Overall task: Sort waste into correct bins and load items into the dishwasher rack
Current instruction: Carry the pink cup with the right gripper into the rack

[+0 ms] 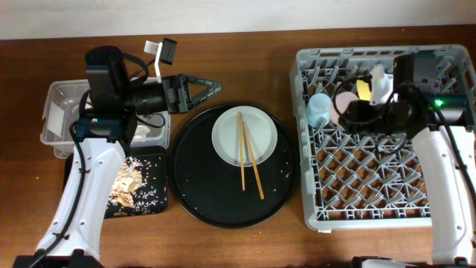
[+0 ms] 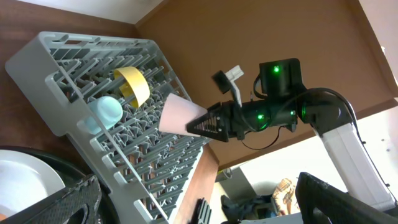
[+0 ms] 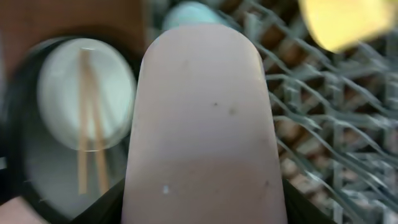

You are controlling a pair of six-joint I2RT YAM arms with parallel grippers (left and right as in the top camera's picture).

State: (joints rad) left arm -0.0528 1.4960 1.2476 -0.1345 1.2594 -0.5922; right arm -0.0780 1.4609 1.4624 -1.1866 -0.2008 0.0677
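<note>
My right gripper is shut on the pale pink cup, holding it upside down above the dishwasher rack. That cup fills the right wrist view. A light blue cup and a yellow bowl sit in the rack's far left part. The grey-white plate lies on the round black tray with the chopsticks across it. My left gripper is open and empty, pointing right, just beyond the tray's far edge. From the left wrist I see the pink cup in the right gripper.
The clear tub stands at the far left, partly under my left arm. In front of it the small black tray holds tan scraps and rice grains. A few grains lie scattered on the round tray.
</note>
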